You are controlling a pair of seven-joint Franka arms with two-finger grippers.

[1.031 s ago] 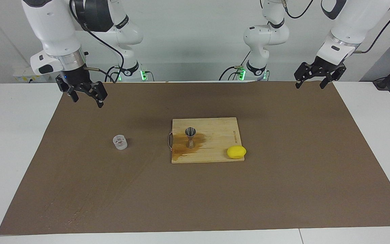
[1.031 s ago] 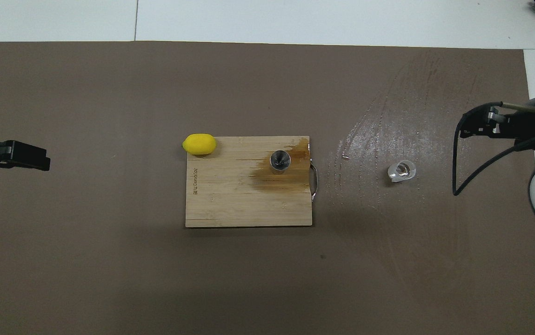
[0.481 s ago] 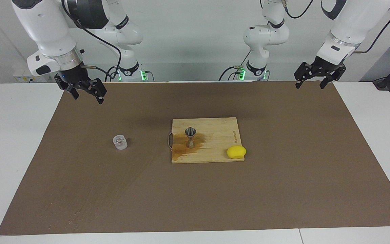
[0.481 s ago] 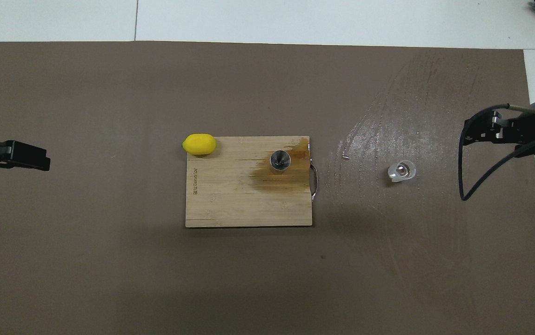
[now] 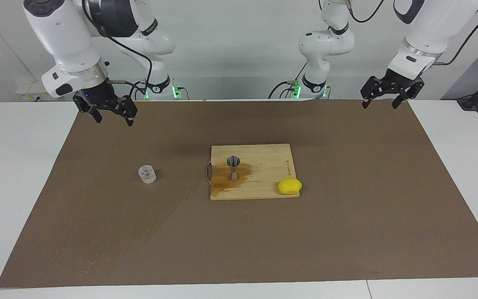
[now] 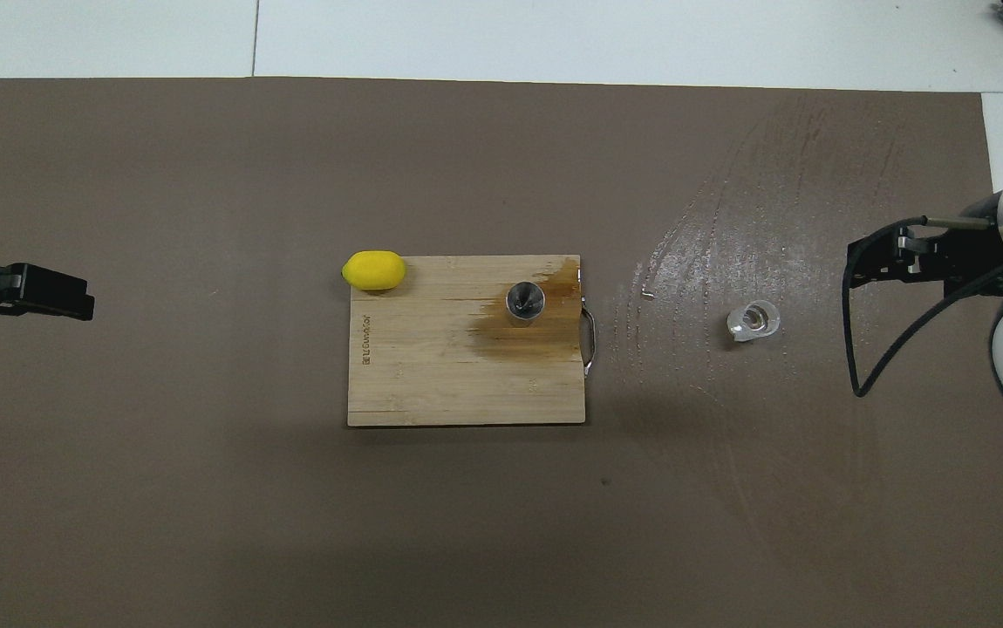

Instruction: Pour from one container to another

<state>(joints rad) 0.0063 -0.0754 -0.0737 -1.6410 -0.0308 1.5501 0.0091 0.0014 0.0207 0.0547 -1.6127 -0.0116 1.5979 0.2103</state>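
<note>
Black right hand (image 5: pixel 112 116) hangs raised over the brown mat (image 5: pixel 347 232) at the right arm's end, fingers spread, grasping nothing. Left hand (image 5: pixel 379 102) waits, likewise released, above the mat's robot-side corner at the left arm's end. Clear glass cup (image 5: pixel 147 174) stands upright on bare mat, well apart from the wooden board (image 5: pixel 264 158). Metal jigger (image 5: pixel 233 167) stands upright on the board's stained patch, long axis vertical, mouth up. Lemon (image 5: pixel 289 186) rests at the board's corner.

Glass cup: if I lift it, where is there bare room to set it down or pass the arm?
Bare mat lies between the glass cup and the cutting board, and along the whole edge farthest from the robots. The board is crowded: the jigger stands in a wet stain, with the lemon on its corner.
</note>
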